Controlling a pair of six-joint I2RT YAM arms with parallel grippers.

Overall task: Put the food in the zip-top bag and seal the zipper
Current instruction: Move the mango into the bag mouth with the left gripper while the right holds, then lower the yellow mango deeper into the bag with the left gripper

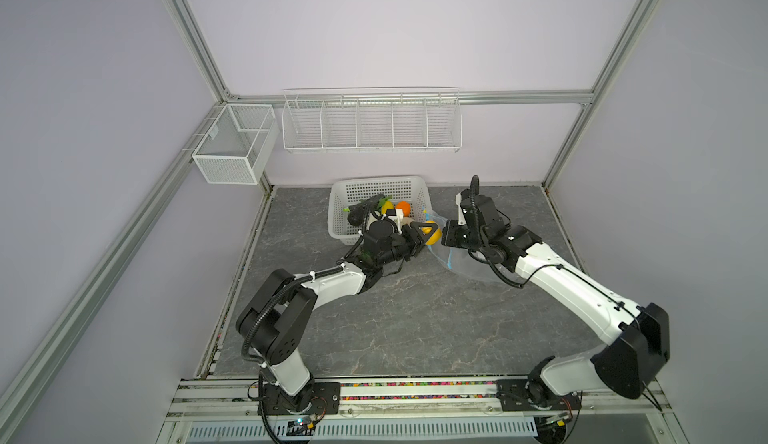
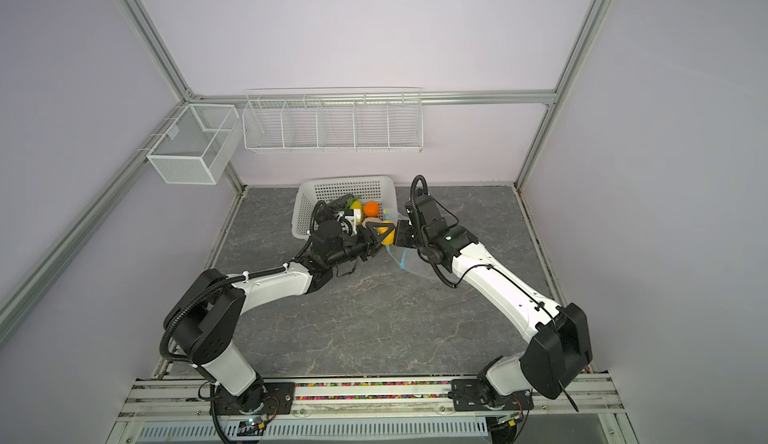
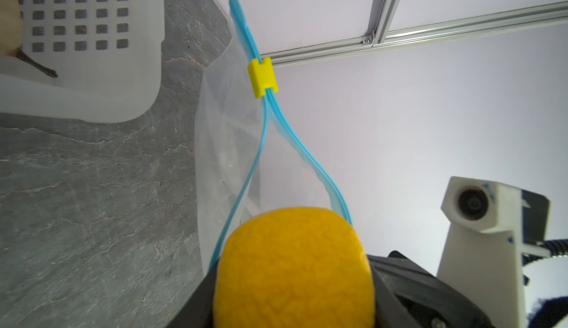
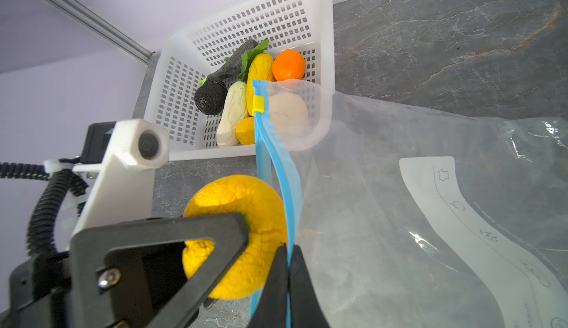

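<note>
arms inward, l gripper point(image 1: 431, 233) half-wide mid-grip, r gripper point(image 4: 288, 262) pinched tight, tips adjacent

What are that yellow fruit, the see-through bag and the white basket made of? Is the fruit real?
Yellow fruit: probably soft foam or rubber, not real; its skin is fairly smooth and has shallow creases.
Bag: thin clear plastic film, glossy; it crinkles, catches highlights, and the tabletop shows through it.
Basket: stiff white moulded plastic, smooth and slightly translucent, with regular square holes.

Yellow toy fruit point(image 4: 233, 194) sits at parted blue zipper point(image 4: 281, 163) of clear bag point(image 4: 368, 249).
</note>
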